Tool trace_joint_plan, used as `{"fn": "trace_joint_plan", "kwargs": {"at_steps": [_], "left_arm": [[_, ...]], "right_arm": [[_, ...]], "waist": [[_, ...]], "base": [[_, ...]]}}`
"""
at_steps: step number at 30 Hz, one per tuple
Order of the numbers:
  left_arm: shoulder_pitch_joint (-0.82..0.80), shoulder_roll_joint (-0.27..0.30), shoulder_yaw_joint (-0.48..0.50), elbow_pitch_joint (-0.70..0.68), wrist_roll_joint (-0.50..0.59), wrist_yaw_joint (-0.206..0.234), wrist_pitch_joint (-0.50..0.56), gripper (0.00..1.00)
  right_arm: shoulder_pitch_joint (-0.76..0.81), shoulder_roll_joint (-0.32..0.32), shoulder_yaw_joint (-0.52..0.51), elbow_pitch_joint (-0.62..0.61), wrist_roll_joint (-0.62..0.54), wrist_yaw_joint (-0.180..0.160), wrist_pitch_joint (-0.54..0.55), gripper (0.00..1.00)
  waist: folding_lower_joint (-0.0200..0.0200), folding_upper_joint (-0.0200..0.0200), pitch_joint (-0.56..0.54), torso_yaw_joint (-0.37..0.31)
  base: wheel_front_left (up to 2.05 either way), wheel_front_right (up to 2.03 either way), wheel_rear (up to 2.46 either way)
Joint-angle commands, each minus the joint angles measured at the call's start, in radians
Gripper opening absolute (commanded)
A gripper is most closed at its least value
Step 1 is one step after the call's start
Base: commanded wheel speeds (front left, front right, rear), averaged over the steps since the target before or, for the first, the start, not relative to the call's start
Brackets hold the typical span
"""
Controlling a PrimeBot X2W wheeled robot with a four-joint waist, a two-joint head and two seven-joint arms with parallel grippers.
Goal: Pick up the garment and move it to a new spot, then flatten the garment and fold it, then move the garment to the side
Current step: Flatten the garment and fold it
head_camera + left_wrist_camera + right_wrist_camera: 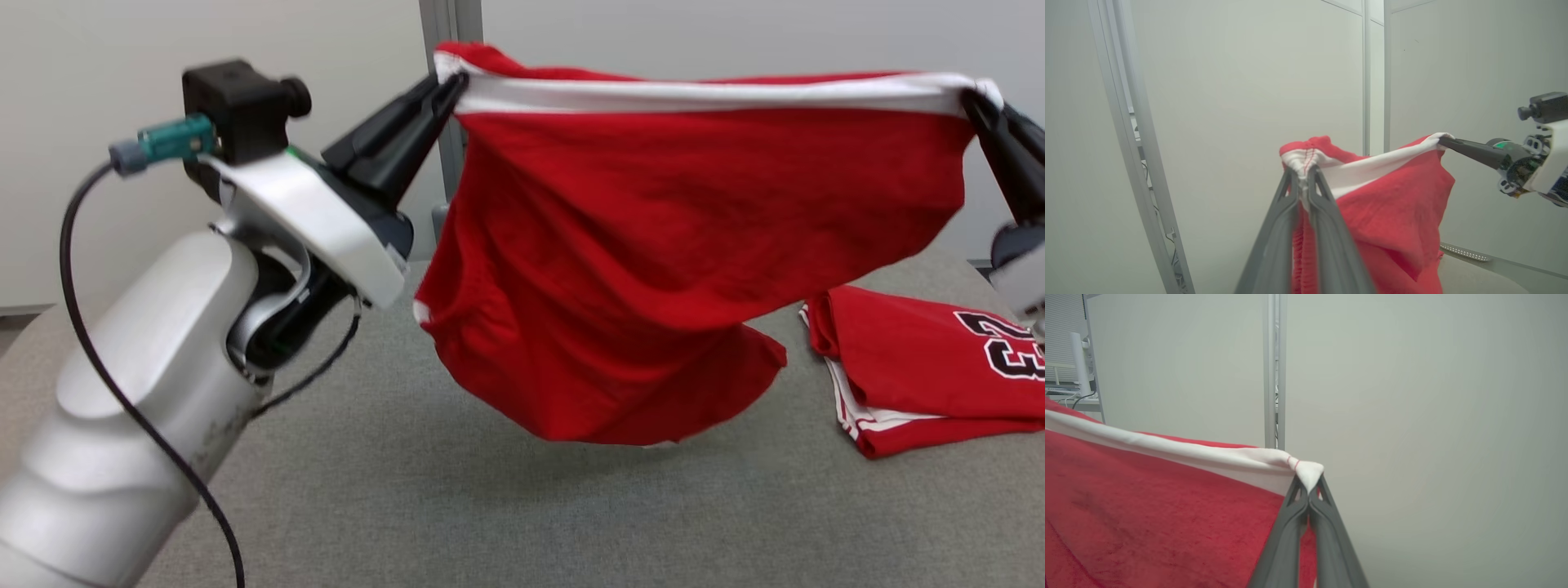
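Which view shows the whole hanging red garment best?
Head view: the garment hangs full width over the table between the left end effector and right end effector. Left wrist view shows one bunched corner; right wrist view, its white band.

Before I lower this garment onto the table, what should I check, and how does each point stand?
1. Left gripper shut on the garment's white band: ok.
2. Right gripper shut on the band's other end: ok.
3. Band stretched straight between them: ok.
4. Cloth hanging smooth: not ok, bunched below.
5. Hem off the table: ok.
6. Clearance from the folded jersey: cannot tell.
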Motion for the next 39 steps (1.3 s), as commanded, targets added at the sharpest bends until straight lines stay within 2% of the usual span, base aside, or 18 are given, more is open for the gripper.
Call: {"fn": "trace_joint_plan", "kwargs": {"at_steps": [1,7,10,17,21,24,30,34,39], "left_arm": [[-0.039,0.007,-0.011,0.029,-0.01,0.0,0.001,0.0],[-0.234,0.008,-0.085,0.21,-0.007,0.0,-0.049,0.0],[-0.364,0.011,-0.127,0.292,0.023,0.0,-0.085,0.0],[-0.669,0.011,-0.172,0.497,0.115,0.0,-0.226,0.0],[-0.776,-0.001,-0.159,0.551,0.18,0.0,-0.253,0.0],[-0.767,-0.004,-0.137,0.519,0.218,0.0,-0.255,0.0],[-0.657,0.017,-0.187,0.46,0.17,0.0,-0.254,0.0],[-0.538,0.063,-0.272,0.369,0.118,0.0,-0.254,0.0],[-0.346,0.124,-0.315,0.237,0.08,0.0,-0.254,0.0]], "right_arm": [[-0.043,0.016,0.017,0.029,-0.015,-0.001,0.011,0.0],[-0.288,0.092,0.117,0.218,-0.061,-0.001,0.011,0.0],[-0.438,0.132,0.145,0.321,-0.086,-0.001,-0.015,0.0],[-0.772,0.236,0.184,0.533,-0.163,-0.001,-0.182,0.0],[-0.888,0.291,0.189,0.614,-0.203,-0.001,-0.233,0.0],[-0.906,0.322,0.203,0.64,-0.216,-0.001,-0.242,0.0],[-0.813,0.337,0.2,0.606,-0.204,-0.001,-0.243,0.0],[-0.685,0.315,0.239,0.552,-0.177,-0.001,-0.242,0.0],[-0.479,0.235,0.278,0.45,-0.118,-0.001,-0.241,0.0]], "waist": [[0.0,-0.0001,0.023,-0.008],[0.0,-0.0001,0.124,-0.024],[0.0,-0.0001,0.223,-0.034],[0.0,-0.0001,0.447,-0.082],[0.0,-0.0001,0.559,-0.108],[0.0,-0.0001,0.619,-0.122],[0.0,-0.0001,0.666,-0.135],[0.0,-0.0001,0.672,-0.136],[0.0,-0.0001,0.628,-0.121]], "base": [[0.0,0.0,0.0],[0.0,0.0,0.0],[0.0,0.0,0.0],[0.0,0.0,0.0],[0.0,0.0,0.0],[0.0,0.0,0.0],[0.0,0.0,0.0],[0.0,0.0,0.0],[0.0,0.0,0.0]]}}
